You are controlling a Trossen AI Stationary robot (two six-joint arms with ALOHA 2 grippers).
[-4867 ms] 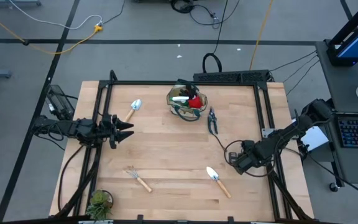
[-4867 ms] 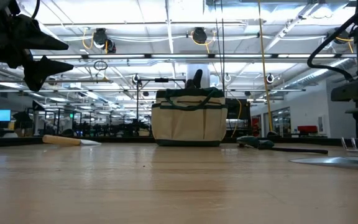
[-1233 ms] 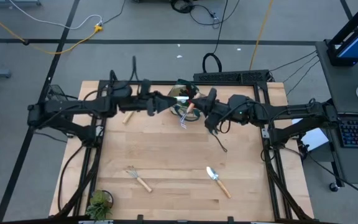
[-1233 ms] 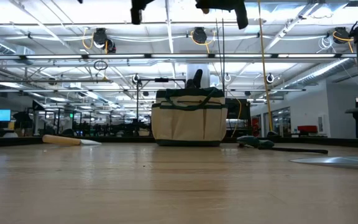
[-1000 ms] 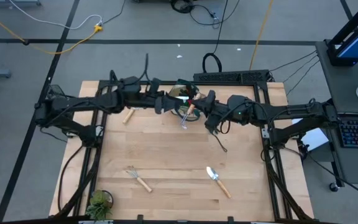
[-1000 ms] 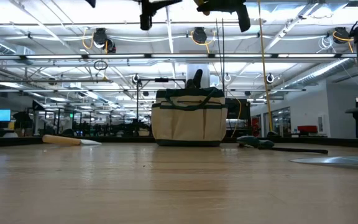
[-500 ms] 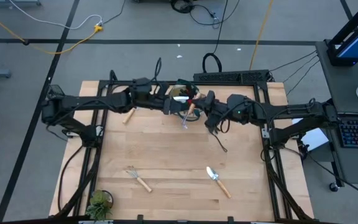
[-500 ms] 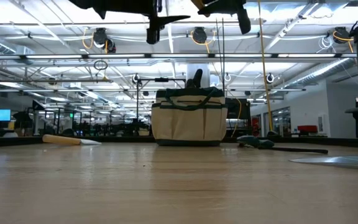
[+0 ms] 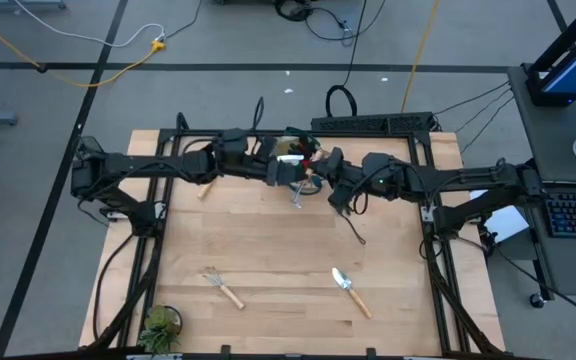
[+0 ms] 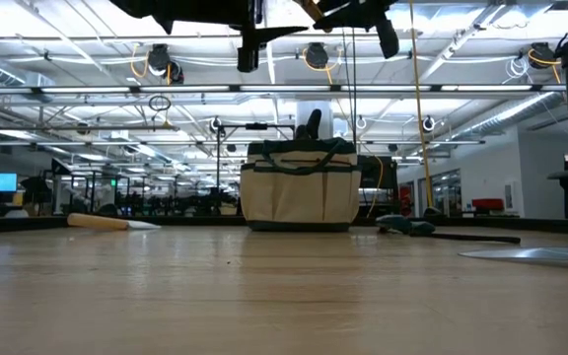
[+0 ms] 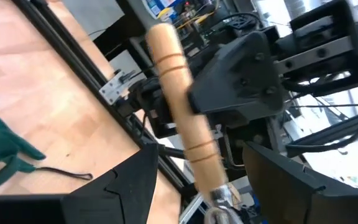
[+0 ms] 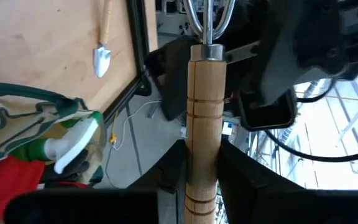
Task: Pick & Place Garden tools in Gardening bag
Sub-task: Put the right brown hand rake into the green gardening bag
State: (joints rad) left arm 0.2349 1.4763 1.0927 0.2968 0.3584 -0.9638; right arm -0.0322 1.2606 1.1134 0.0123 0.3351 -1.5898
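Wooden table [image 9: 288,250] seen from above, with two dark arms meeting over the Gardening bag [image 9: 296,168] at twelve o'clock. The right gripper [image 9: 320,172], reaching in from three o'clock, is clamped on the wooden handle of a hand fork [image 12: 202,106], whose metal head hangs just past the bag's rim at about six o'clock of the bag. The left gripper [image 9: 280,172], reaching in from nine o'clock, has its jaws spread, and its wrist camera shows that same handle standing between them without contact. A green spray bottle [image 12: 55,149] and a red item already sit inside the bag. On the table, a trowel [image 9: 206,184] lies at ten o'clock under the left arm, a small rake [image 9: 224,287] at seven o'clock, another trowel [image 9: 351,290] at five o'clock, and pruning shears [image 9: 353,228] at two o'clock, partly hidden by the right arm. A potted plant [image 9: 158,328] sits at the seven o'clock corner. This looks like a handover or a guided drop of the fork; next, the fork needs to be centred over the bag's mouth before release.
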